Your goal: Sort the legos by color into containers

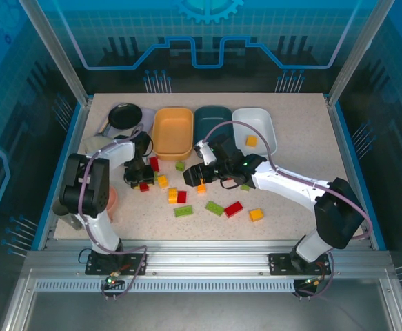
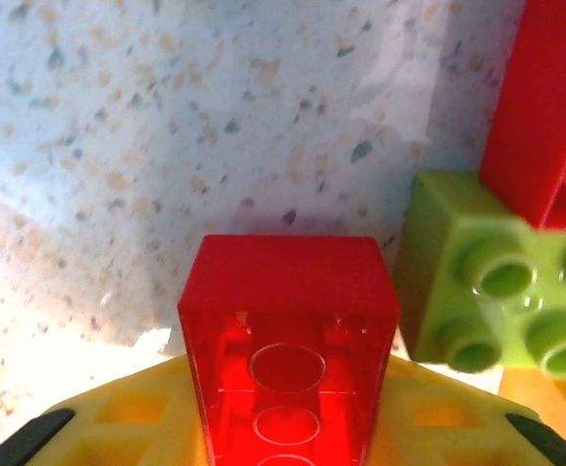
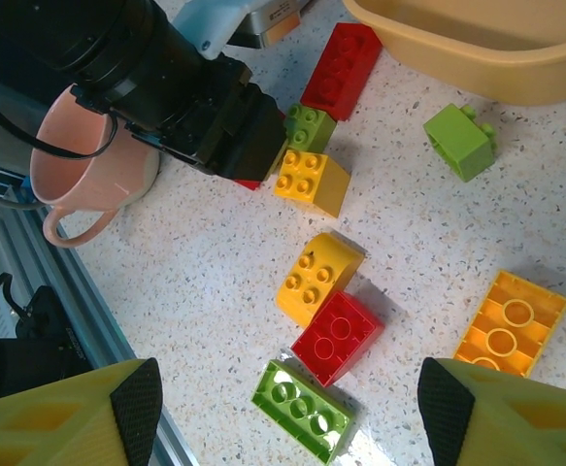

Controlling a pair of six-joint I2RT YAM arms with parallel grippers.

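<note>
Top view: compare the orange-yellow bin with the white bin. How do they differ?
The orange-yellow bin looks empty; the white bin holds one yellow-orange brick. The orange-yellow bin stands left of the dark teal bin, the white bin right of it. Both are shallow rounded rectangles of like size.

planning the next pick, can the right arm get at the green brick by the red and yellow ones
probably yes: the right gripper is open with the green brick lying below its fingers and nothing over it, though the red brick beside it may get nudged
</note>
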